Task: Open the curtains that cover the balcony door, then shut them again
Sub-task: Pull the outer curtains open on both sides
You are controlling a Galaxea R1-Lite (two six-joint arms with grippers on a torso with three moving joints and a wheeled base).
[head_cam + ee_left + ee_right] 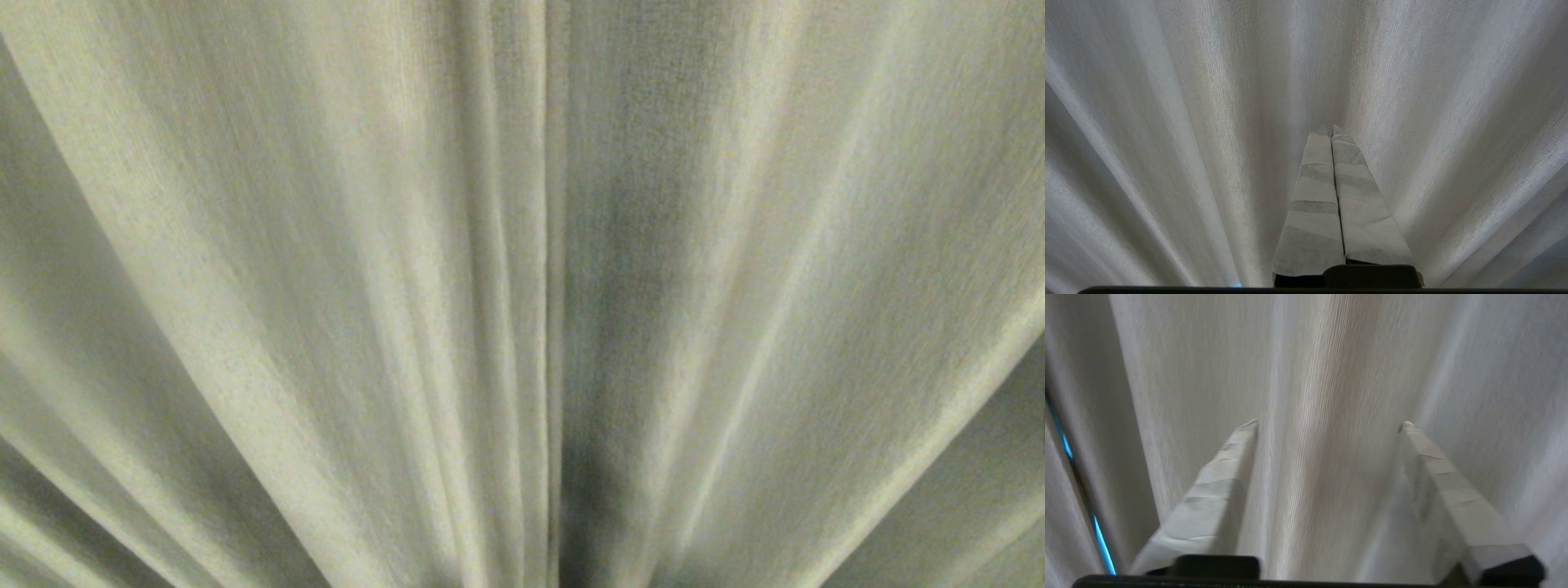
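Filling the whole head view: cream curtains (pixel 522 294), hanging drawn shut in pleats with the meeting edges running down the middle. Pointing at the folds with taped fingers pressed together, gripping nothing: left claw (pixel 1331 130). Facing a pleat with fingers spread wide, released: right claw (pixel 1327 424).

- curtains (pixel 326 286) hang across the whole head view, two edges meeting at its middle.
- left gripper (pixel 1329 130) points at the folds, tips close before them.
- right gripper (pixel 1327 424) faces the folds, one pleat between its fingers (pixel 1224 465).
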